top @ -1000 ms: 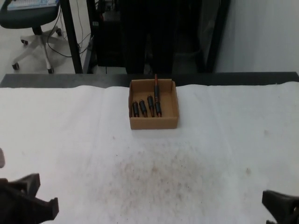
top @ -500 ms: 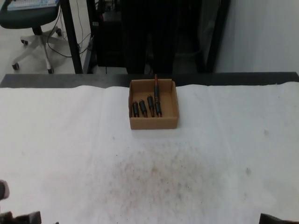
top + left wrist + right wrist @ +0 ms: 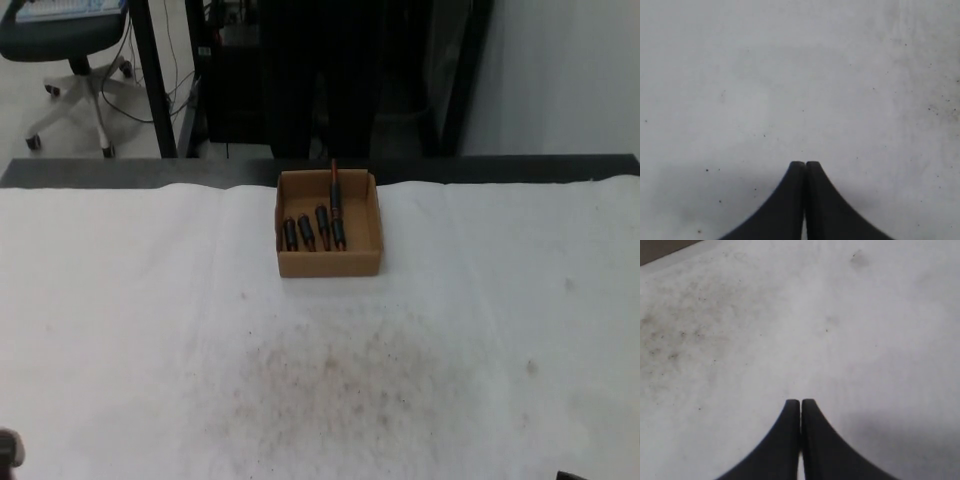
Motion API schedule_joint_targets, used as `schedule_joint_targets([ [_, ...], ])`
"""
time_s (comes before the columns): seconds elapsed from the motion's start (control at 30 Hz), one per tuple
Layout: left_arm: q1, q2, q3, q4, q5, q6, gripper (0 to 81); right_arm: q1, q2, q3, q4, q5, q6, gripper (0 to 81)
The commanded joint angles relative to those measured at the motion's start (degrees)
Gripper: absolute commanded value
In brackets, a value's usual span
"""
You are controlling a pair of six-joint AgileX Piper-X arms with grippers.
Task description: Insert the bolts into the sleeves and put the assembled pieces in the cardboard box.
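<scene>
The cardboard box stands at the far middle of the white cloth. Inside it lie several dark assembled pieces with orange tips, and one of them leans upright against the back wall. My left gripper is shut with nothing between its fingers, just above bare cloth. The right gripper is likewise shut on nothing, over lightly speckled cloth. Both sit near the bench's front edge, well away from the box.
A patch of brown specks stains the cloth in front of the box. The dark bench edge runs along the back. An office chair and dark frames stand beyond it.
Both arms have drawn back toward the front edge and dropped out of the high view's lower corners. The box and its contents have not moved.
</scene>
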Motion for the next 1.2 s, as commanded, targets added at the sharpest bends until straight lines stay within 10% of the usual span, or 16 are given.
schedule_joint_targets([
  [0.0, 0.1, -0.6, 1.5, -1.2, 2.4, -3.1, 0.3, -0.1, -0.4, -0.5, 1.5, -0.8, 0.2, 0.8],
  [0.83, 0.1, -0.6, 1.5, 0.9, 20.2, -7.9, 0.3, -0.1, -0.4, -0.5, 7.0, -4.8, 1.4, 0.8],
  [1.17, 0.1, -0.6, 1.5, -0.8, 15.2, 3.3, 0.3, -0.1, -0.4, -0.5, -4.7, -0.5, -5.0, 0.8],
])
